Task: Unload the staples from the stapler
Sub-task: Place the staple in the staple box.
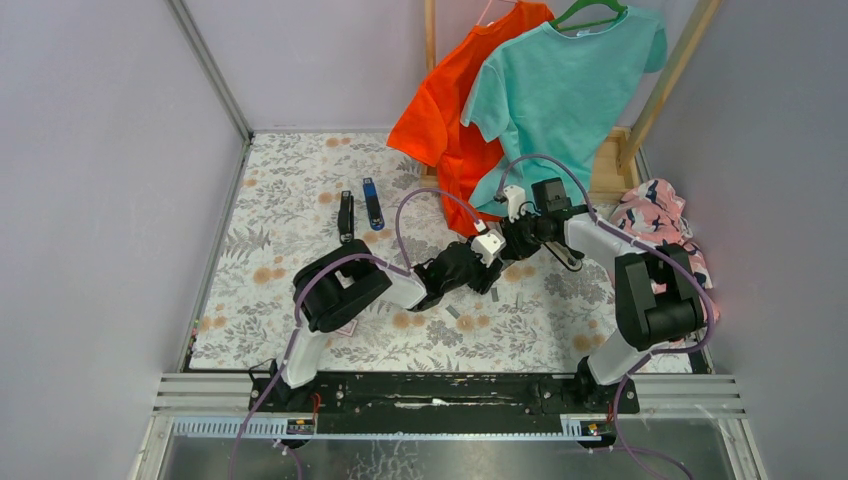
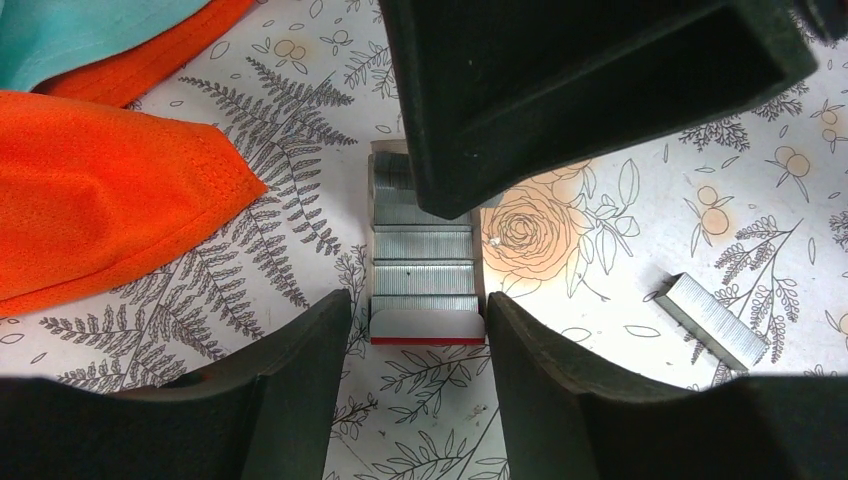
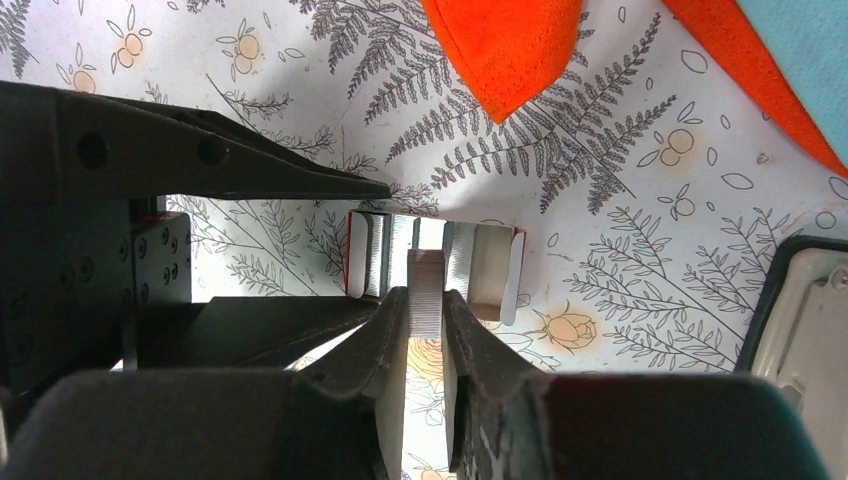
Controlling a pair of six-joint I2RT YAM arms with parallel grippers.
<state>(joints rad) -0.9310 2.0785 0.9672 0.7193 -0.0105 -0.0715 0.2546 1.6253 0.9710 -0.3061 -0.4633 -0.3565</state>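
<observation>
Mid-table, the right gripper (image 3: 425, 297) pinches a short silvery strip of staples (image 3: 426, 270) above the small red-and-white cardboard box (image 2: 428, 326), which the half-spread left gripper (image 2: 418, 305) straddles; bumping it could scatter the rows inside.

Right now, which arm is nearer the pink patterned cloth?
Right. The right arm has its elbow just beside the pink patterned cloth at the scene's right side. The left arm is on the opposite side, with the right arm between it and the cloth.
</observation>
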